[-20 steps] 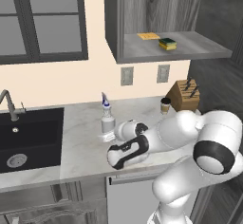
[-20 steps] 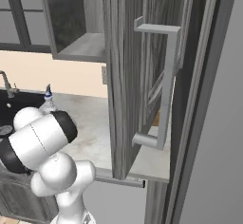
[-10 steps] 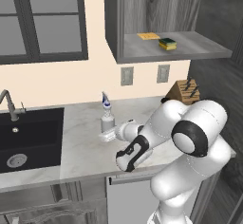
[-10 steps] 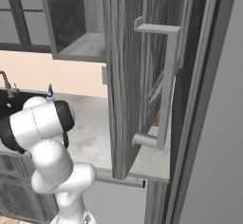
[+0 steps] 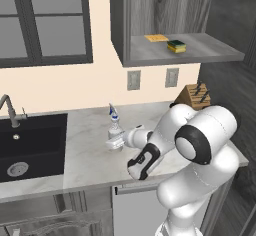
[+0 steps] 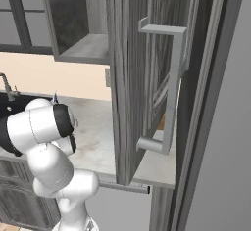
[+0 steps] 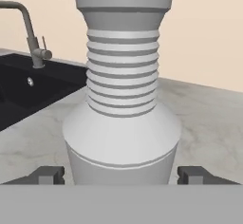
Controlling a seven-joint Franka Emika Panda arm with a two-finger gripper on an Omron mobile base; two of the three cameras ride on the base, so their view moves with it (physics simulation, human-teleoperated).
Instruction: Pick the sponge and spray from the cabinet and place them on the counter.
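The spray (image 5: 114,125), a pale grey bottle with a white and blue trigger nozzle, stands upright on the counter (image 5: 85,162) to the right of the sink. My gripper (image 5: 116,143) is low around its base and open. In the hand view the spray (image 7: 122,123) looms close between the two fingertips (image 7: 47,175), which stand just off its sides. The sponge (image 5: 176,46), yellow with a dark green top, lies on the shelf of the open cabinet (image 5: 200,55).
A flat yellow cloth (image 5: 156,38) lies behind the sponge. A knife block (image 5: 195,95) stands at the back right of the counter. The black sink (image 5: 30,145) and faucet (image 5: 10,111) are to the left. The open cabinet door (image 6: 142,78) juts out on the right.
The open jaws have moved in around the spray, which stays upright in the same spot on the counter. The arm's elbow has swung up and forward.
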